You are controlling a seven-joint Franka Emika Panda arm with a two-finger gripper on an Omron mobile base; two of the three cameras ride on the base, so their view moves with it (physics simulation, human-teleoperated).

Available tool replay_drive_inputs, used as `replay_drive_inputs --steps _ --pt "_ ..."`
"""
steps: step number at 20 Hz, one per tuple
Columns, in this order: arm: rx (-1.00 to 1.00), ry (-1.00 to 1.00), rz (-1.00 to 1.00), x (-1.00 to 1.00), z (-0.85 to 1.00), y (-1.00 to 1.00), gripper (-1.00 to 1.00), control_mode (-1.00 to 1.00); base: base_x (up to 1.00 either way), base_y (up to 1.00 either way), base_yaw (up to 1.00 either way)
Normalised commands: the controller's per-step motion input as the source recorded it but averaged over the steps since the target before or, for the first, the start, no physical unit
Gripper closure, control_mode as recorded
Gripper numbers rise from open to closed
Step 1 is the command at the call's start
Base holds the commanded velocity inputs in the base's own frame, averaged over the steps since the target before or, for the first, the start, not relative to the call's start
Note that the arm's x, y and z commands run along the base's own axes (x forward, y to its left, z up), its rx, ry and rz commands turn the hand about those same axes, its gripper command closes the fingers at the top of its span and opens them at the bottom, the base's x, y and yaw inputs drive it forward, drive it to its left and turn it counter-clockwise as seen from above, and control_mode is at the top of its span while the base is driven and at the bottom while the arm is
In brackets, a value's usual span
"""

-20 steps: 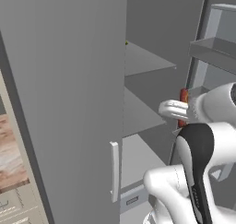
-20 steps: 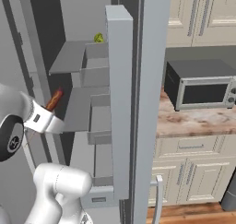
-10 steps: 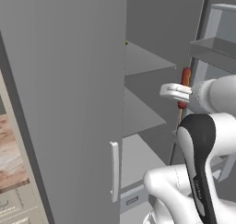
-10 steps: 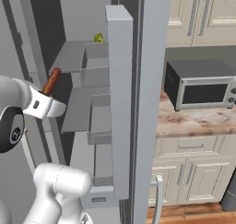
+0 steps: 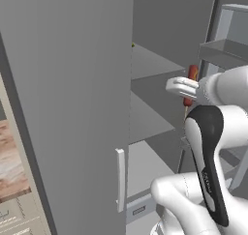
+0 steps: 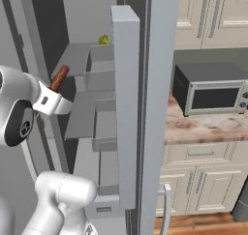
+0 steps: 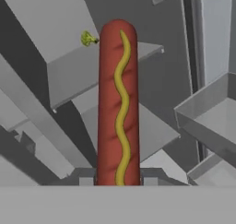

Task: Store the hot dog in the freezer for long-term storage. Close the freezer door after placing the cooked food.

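Pincer (image 7: 118,180) tips sit cut off at the bottom centre of the hand view, clenched on the hot dog (image 7: 118,103), which stands up mid-frame with a yellow squiggle along it. In the left base view the hot dog (image 5: 192,74) pokes up at centre right before the freezer (image 5: 160,84) shelves; the gripper hides its middle. A small green item (image 6: 103,39), too small to identify, sits upper left in the right base view.

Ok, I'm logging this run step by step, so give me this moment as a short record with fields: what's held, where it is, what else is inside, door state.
held item: hot dog, with a yellow wavy line along it
gripper: shut on the hot dog
position: in front of the open freezer, hot dog not yet on a shelf
other contents: small green leafy item on an upper shelf
freezer door: open
nearby: microwave on the counter
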Motion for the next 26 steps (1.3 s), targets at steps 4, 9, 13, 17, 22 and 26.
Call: replay_drive_inputs --steps 4,9,13,17,22,26 --pt "0.10 -0.04 0.00 0.24 0.10 0.00 1.00 -1.00 0.00 0.00 0.00" --pt "0.13 -0.03 0.00 0.15 0.24 0.00 1.00 -1.00 0.00 0.00 0.00" --pt "0.09 0.00 0.00 0.22 0.17 0.00 1.00 -1.00 0.00 0.00 0.00" --pt "0.09 0.00 0.00 0.24 0.19 0.00 1.00 -1.00 0.00 0.00 0.00" --pt "0.10 0.02 0.00 0.18 0.16 0.00 1.00 -1.00 0.00 0.00 0.00" --pt "0.01 0.01 0.00 0.09 0.00 0.00 1.00 -1.00 0.00 0.00 0.00"
